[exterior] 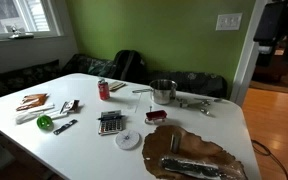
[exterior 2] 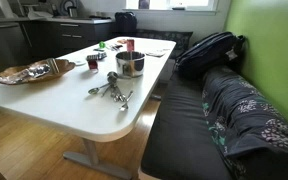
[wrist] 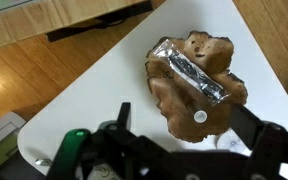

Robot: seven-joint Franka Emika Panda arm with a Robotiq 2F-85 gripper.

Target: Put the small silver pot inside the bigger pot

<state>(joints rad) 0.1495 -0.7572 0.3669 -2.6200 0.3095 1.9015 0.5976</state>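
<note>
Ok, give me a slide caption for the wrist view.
Open fingers above the white table, facing a brown wooden dish with a foil-wrapped item on it.

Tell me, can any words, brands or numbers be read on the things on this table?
Nothing is legible in any view.
Red can: label too blurred.
Calculator: keys too small.
White dot in the wrist view: blank or too small to tell.

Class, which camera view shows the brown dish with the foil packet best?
The wrist view: the brown dish is large, seen from above, its foil packet distinct. In exterior view 2 the dish is small and seen at a low angle.
</note>
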